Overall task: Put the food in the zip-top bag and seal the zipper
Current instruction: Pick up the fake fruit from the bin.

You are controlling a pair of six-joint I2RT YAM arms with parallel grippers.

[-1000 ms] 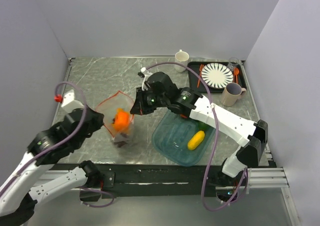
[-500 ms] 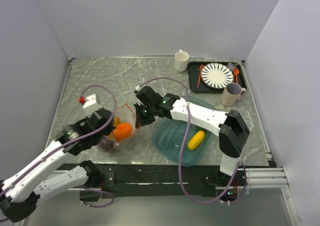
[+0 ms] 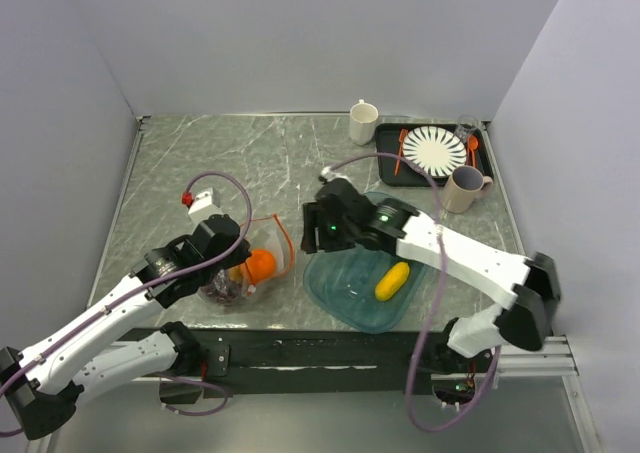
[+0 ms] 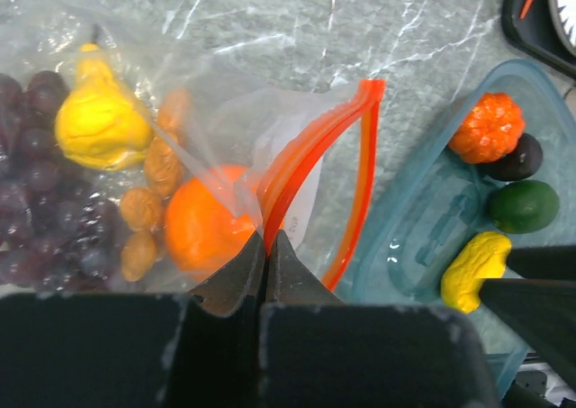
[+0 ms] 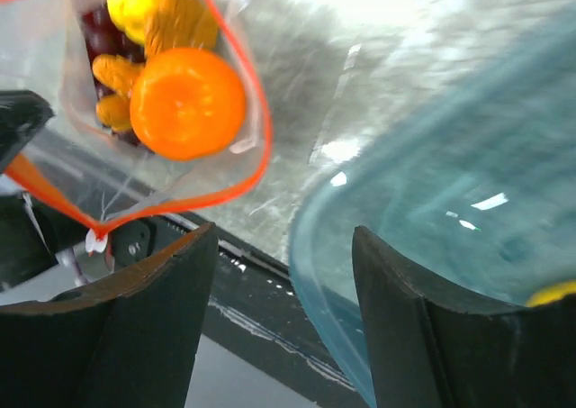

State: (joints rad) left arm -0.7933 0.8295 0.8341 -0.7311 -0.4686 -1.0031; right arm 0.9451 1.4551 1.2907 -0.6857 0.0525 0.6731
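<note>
The jaws of the left gripper [image 4: 267, 246] are pinched tight on the lip of the zip-top bag [image 4: 225, 120], right at the zipper [image 4: 315, 138]. They hold one end of the orange-red strip up so the mouth gapes. The right gripper [image 5: 281, 237] has its jaws wide apart with nothing between them.

Taking the top view as the dial, the bag lies at 9 o'clock from the right gripper, its mouth facing 3 o'clock. The teal tray [image 3: 345, 278] sits at 4 o'clock from it. Inside the bag are an orange [image 4: 202, 228], a yellow pear [image 4: 97, 124] and a grape bunch [image 4: 31, 201]. In the left wrist view a ribbed orange round [image 4: 487, 127], a dark plum [image 4: 515, 158], a green fruit [image 4: 525, 205] and a yellow piece [image 4: 474, 266] lie in the tray.

The filling looks partly done, and fetching another fruit seems the step in hand. To do it well, the right gripper should come down squarely over one fruit and close across its narrower width. The round ones would likely roll on the slick tray floor. It should carry the fruit in from 3 o'clock, above the strip, and release it well past the mouth. The left pinch should stay steady, because the mouth is narrow and a snag on the zipper could pull the lip free.
</note>
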